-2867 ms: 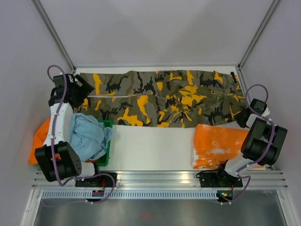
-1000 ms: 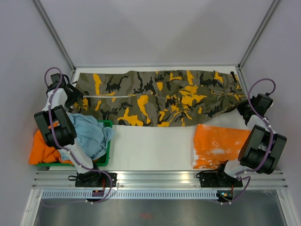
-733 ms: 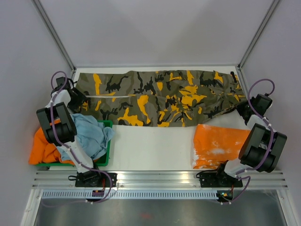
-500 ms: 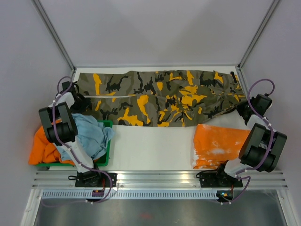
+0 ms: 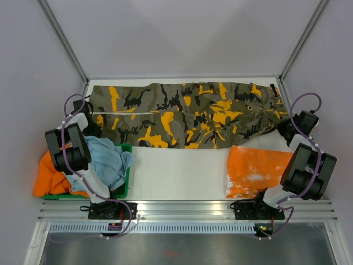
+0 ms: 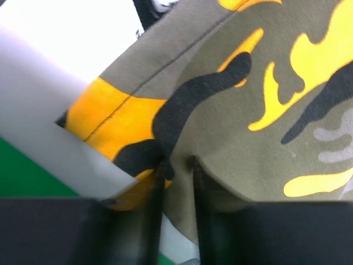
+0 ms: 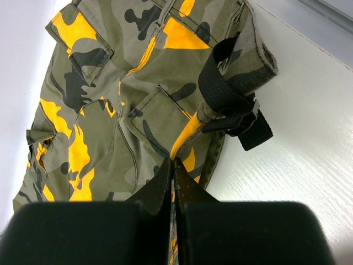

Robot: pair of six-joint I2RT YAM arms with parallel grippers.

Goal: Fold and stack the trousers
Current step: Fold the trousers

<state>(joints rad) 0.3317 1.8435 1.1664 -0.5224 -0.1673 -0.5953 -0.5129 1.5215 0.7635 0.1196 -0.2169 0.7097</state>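
The trousers (image 5: 182,113) span the surface's (image 5: 176,171) far edge. The left end effector (image 6: 176,165) and right end effector (image 7: 172,165) each clench one end.

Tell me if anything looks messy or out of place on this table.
Only the green bin at the left: a light blue cloth is heaped in it and spills over its rim, and orange cloth bulges out its left side. The trousers lie spread flat.
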